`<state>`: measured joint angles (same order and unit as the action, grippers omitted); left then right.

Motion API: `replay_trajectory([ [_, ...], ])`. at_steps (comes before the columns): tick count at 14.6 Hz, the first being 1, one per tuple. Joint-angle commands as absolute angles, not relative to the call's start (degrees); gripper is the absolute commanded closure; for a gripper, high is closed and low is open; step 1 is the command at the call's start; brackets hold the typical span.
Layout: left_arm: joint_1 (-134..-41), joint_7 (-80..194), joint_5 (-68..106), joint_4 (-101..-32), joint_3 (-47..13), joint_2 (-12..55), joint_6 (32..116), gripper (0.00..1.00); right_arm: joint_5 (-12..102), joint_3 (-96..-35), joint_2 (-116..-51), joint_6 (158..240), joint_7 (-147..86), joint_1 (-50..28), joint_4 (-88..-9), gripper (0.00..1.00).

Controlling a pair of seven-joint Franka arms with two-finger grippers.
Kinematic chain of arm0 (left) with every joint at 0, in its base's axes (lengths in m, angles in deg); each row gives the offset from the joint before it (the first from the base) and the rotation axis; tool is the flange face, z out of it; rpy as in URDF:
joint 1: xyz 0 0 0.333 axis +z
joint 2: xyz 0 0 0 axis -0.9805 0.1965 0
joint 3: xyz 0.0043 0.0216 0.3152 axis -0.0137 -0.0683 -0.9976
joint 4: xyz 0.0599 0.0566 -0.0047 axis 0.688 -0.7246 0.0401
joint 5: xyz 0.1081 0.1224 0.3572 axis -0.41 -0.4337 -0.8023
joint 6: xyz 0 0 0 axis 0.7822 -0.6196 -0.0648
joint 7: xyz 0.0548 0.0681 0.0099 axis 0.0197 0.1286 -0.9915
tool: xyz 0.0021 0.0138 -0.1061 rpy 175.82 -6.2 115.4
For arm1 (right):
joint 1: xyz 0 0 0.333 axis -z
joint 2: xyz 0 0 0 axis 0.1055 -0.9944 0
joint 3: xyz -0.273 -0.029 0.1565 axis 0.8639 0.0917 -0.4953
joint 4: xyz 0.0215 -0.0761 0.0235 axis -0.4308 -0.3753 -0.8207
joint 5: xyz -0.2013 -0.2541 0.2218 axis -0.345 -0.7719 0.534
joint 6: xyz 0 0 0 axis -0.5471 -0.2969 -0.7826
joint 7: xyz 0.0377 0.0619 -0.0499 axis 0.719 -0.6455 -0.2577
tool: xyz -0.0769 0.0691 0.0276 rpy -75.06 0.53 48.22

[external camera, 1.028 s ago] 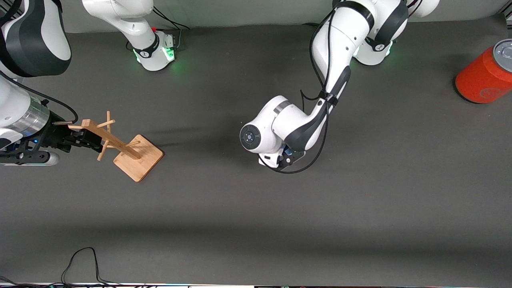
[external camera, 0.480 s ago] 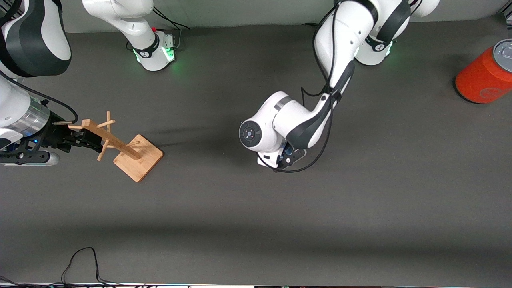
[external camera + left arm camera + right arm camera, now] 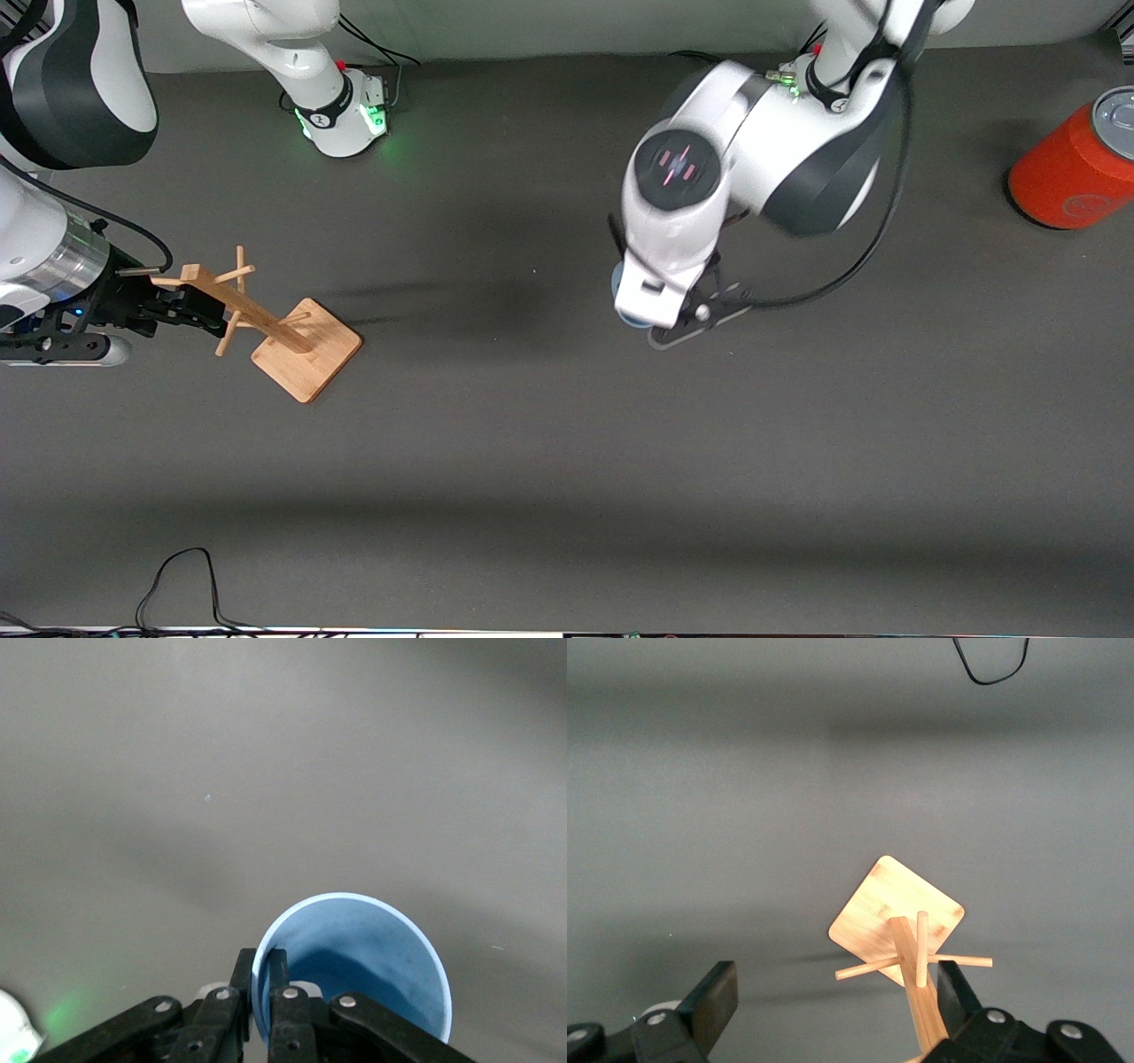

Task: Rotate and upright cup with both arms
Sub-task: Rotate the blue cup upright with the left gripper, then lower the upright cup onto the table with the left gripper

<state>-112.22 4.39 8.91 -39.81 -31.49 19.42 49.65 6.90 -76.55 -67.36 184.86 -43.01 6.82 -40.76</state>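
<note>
While the left gripper point(image 3: 259, 1014) pinches the rim of the cup point(image 3: 354, 970) over mid-table, the mouth faces its wrist camera. Spread wide, the right gripper point(image 3: 833, 1001) waits at the wooden rack point(image 3: 908, 943).

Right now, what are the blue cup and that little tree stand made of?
The cup looks like plastic: smooth, matte, evenly light blue, with a thin rim, though coated ceramic is possible. The stand looks like unpainted wood, perhaps bamboo: pale tan, with visible grain on its square base and pegs.
</note>
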Motion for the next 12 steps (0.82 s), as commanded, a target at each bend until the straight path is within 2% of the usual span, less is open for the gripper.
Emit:
replay_trajectory([
  [1,-113.2,6.2,9.8,-70.9,-31.7,-1.4,67.7,1.00,6.1,-76.0,-66.2,185.7,-42.8,6.1,-41.8,0.00],
  [3,-114.4,6.8,9.5,-80.4,-31.1,-4.6,74.9,1.00,6.1,-76.0,-66.4,185.8,-43.1,6.1,-41.8,0.00],
  [7,-116.1,6.0,4.7,-91.8,-31.1,-2.6,90.3,1.00,6.1,-76.0,-66.5,186.1,-43.4,6.1,-41.8,0.00],
  [12,-116.1,2.3,-1.3,-92.8,-31.1,5.7,98.1,1.00,6.1,-76.0,-66.5,186.3,-43.4,6.1,-41.8,0.00],
])
